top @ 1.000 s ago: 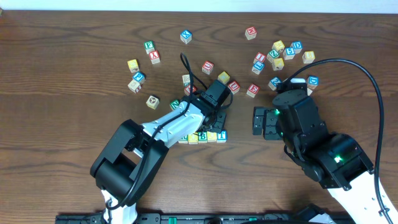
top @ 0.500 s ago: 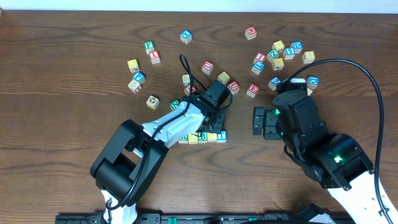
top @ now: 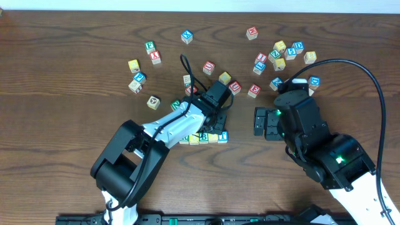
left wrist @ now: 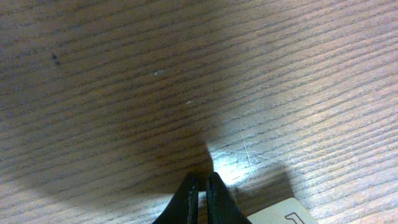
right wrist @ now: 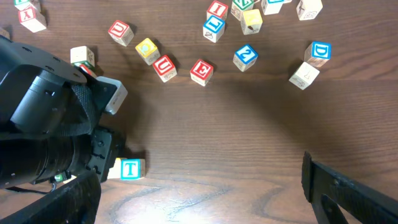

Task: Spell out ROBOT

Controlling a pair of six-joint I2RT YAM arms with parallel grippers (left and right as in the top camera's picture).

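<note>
Left hand (left wrist: pixel 203 185) is hovering pressed together low over the bench (left wrist: pixel 124 74). Right hand (right wrist: pixel 202 199) is hanging spread wide. We are reading green B cube (top: pixel 203 137) and blue T cube (right wrist: pixel 129 168) in the row beside the left arm; red U cube (right wrist: pixel 164 66) and red E cube (right wrist: pixel 202 71) are lying apart.

Tabletop (top: pixel 62 50): dark wood grain. Loose letter cubes scattered over far half.
- Left group: green F cube (top: pixel 150 46), red-letter cube (top: pixel 155 57) just beside it, yellow cube (top: pixel 134 65), blue-letter cube (top: pixel 139 77) near.
- Blue X cube (top: pixel 187 36) alone, far centre.
- Right wrist view: red U cube (right wrist: pixel 164 66), red E cube (right wrist: pixel 202 71), blue Z cube (right wrist: pixel 245 55) in loose line, apart. Blue D cube (right wrist: pixel 319 51) just beside plain cube (right wrist: pixel 304 74).
- Tight cluster at far right, letters too small to read.
</note>
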